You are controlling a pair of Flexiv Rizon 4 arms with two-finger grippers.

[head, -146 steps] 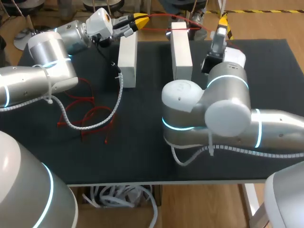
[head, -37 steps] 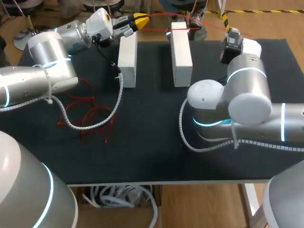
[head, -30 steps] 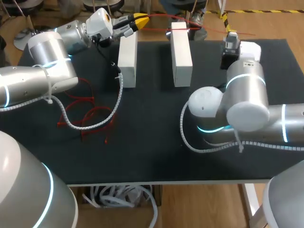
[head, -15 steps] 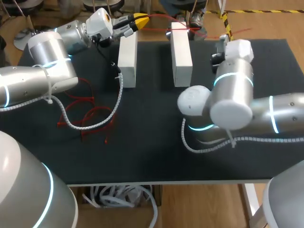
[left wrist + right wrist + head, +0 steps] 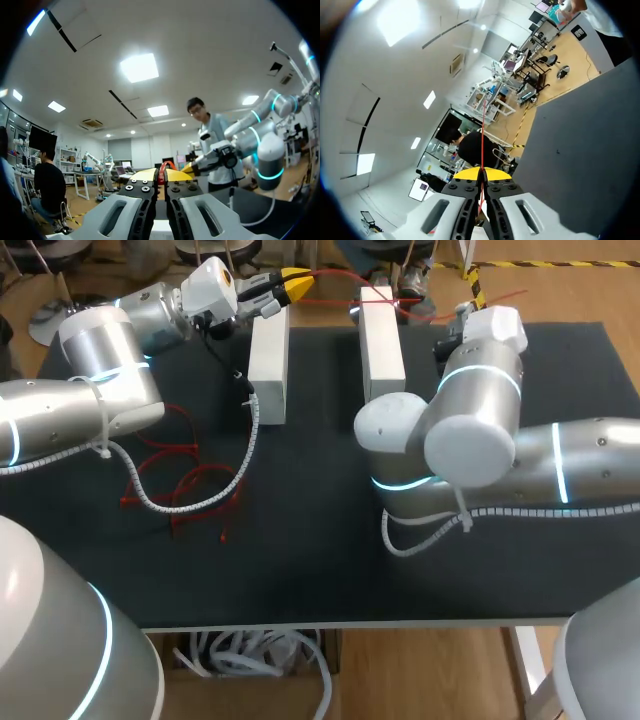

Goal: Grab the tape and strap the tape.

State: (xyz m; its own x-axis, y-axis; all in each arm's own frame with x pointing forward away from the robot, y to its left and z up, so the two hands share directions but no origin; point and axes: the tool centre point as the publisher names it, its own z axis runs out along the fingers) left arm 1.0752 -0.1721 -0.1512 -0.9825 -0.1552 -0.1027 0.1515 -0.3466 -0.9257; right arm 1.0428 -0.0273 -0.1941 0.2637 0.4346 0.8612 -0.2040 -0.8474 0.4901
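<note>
Head view: I see red tape (image 5: 375,302) spanning from left gripper (image 5: 292,282) over white block (image 5: 382,355) to right gripper (image 5: 482,175); both pinch it. Risk, I judge: overtension pulls tape from pinch or topples block.

You work at a table (image 5: 300,570) with a flat, dark, matte top and a light strip along its front edge. The floor (image 5: 570,295) around it is wood-toned. Beyond the far edge it carries a yellow-and-black striped line (image 5: 545,262). In the left wrist view the ceiling (image 5: 210,45) is white and fitted with rectangular light panels (image 5: 139,67), all lit. The right wrist view also shows a pale ceiling with lit panels, and wood-toned floor past the table's edge.
</note>
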